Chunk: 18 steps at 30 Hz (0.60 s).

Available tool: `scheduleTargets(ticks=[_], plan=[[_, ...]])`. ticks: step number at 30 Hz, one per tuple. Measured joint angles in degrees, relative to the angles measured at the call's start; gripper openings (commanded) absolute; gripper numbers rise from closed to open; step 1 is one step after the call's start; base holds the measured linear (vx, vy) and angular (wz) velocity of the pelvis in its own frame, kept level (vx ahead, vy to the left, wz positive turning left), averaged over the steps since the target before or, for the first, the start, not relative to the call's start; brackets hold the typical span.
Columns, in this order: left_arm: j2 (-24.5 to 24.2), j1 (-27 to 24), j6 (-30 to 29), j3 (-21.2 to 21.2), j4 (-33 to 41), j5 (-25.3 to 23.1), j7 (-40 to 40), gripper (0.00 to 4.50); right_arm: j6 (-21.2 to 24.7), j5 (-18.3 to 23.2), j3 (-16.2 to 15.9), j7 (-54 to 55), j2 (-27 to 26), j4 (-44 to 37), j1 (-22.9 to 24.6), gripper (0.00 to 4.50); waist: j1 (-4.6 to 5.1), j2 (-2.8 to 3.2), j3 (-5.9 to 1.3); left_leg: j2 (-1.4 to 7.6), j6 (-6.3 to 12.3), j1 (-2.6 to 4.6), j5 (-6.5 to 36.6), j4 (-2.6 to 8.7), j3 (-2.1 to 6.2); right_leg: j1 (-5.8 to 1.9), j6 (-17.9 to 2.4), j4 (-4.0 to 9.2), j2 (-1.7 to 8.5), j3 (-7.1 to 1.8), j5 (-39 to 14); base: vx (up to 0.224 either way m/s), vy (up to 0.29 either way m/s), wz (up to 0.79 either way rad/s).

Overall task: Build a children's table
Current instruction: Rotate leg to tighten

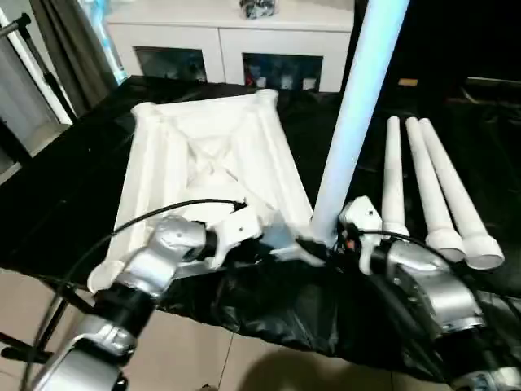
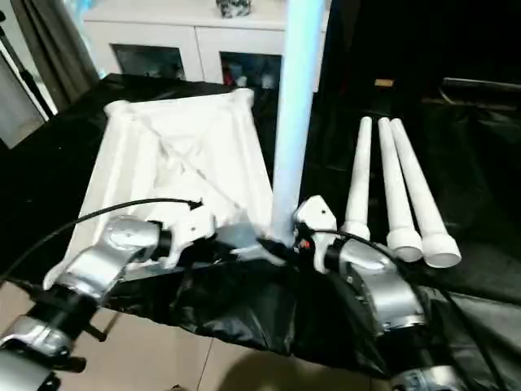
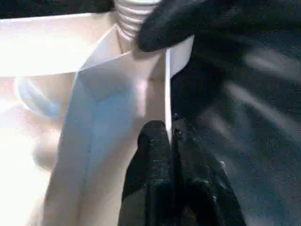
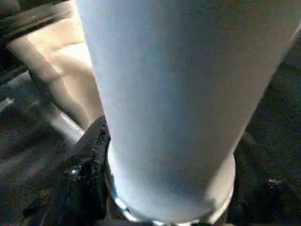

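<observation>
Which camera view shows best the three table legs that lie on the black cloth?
The left eye view: the three lying legs show whole, side by side, beside the right gripper. The right eye view shows them much the same. The right wrist view shows the upright leg instead.

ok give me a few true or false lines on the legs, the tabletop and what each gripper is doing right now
1. One leg stands upright at the near right corner of the tabletop. True.
2. Four spare legs lie on the black cloth. False: three spare legs lie side by side to the right of the tabletop.
3. The right gripper is shut on the upright leg near its lower end. True.
4. The tabletop lies with its smooth face up. False: its ribbed underside faces up.
5. The left gripper hangs open above the tabletop. False: it is pinched shut on a thin wall of the tabletop beside the leg's corner.
</observation>
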<state>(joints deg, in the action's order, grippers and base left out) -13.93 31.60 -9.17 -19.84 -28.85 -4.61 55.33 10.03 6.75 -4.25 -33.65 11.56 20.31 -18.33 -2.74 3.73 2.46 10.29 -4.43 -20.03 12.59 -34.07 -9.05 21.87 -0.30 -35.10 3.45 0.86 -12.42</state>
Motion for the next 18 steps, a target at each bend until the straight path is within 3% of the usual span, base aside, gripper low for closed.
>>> scheduleTargets(ticks=[6,7,8,9,14,18], plan=[[4.6,0.3,-3.3,0.3,-0.1,-0.7,-6.9,0.0,-1.2,-2.9,2.6,15.7,-6.4,1.4,-0.6,2.77,0.44,0.13,-0.09,-0.02,-0.01,-0.03,0.0,0.1,-0.01,-0.02,0.1,0.09,0.01,-0.02,0.1,0.0,0.0,0.0],[4.8,0.3,-3.3,0.3,-0.1,-0.7,-7.0,0.0,-1.6,-2.9,2.6,16.0,-6.5,1.5,-0.6,2.77,0.44,0.14,-0.1,-0.02,-0.01,-0.04,0.0,0.12,-0.01,-0.01,0.1,0.1,0.01,-0.01,0.1,0.0,0.0,0.0],[4.8,0.2,-3.1,0.3,-0.1,-0.8,-7.0,0.0,-2.1,-2.9,2.6,16.1,-6.5,1.9,-0.7,3.32,0.45,0.15,-0.1,-0.02,-0.01,-0.05,0.0,0.12,-0.01,0.0,0.1,0.12,0.01,-0.01,0.1,0.0,0.0,0.0],[4.8,0.2,-2.9,0.3,-0.1,-0.8,-7.0,0.0,-2.3,-2.9,2.6,16.1,-6.5,2.0,-0.7,3.46,0.48,0.16,-0.11,-0.02,-0.01,-0.06,0.0,0.12,-0.01,0.0,0.1,0.13,0.01,-0.01,0.1,0.0,0.0,0.0],[3.9,-0.7,-1.0,0.2,0.7,-1.4,-6.4,0.0,-2.7,-2.5,2.6,12.3,-5.8,2.1,-0.8,3.9,0.64,0.24,-0.13,-0.01,-0.01,-0.08,0.0,0.19,-0.01,0.03,0.2,0.16,0.0,0.0,0.1,0.0,0.0,0.0],[2.7,-1.0,0.1,-0.2,1.5,-0.8,-4.2,0.0,-2.6,-2.0,1.4,6.8,-3.0,1.1,-0.5,4.01,0.62,0.24,-0.11,0.02,0.0,-0.19,0.0,0.21,-0.01,0.12,0.2,0.18,-0.02,0.03,0.0,0.0,0.0,0.0]])
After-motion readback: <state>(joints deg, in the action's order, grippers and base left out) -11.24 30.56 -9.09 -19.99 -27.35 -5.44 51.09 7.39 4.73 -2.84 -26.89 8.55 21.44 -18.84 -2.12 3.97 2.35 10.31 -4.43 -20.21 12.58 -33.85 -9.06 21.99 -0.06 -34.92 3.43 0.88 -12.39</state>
